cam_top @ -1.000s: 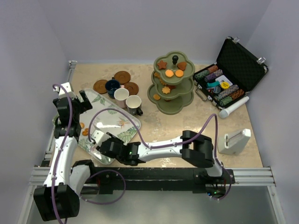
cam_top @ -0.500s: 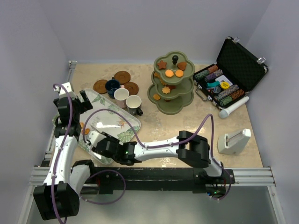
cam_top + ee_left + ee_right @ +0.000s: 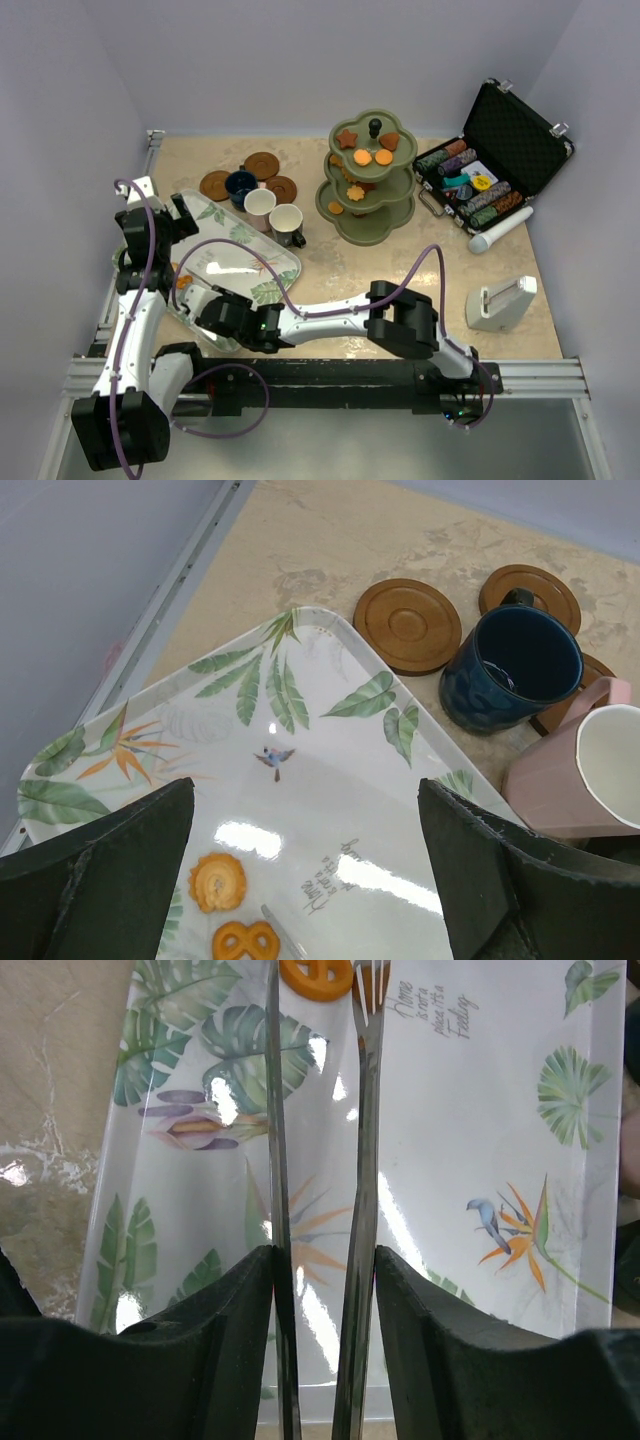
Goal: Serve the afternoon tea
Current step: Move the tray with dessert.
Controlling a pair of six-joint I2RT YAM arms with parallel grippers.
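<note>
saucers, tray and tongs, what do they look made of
Saucers: likely wood, matte brown with turned rings. Tray: glossy, probably melamine or plastic, printed leaves and sharp light glare. Tongs: metal, thin silvery mirror-like blades.

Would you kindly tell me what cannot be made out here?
Right wrist: the biscuit at the tips of the tongs is cut off by the top edge.
Left wrist: the third saucer is mostly hidden behind the navy cup; the pink cup runs off the right edge.
</note>
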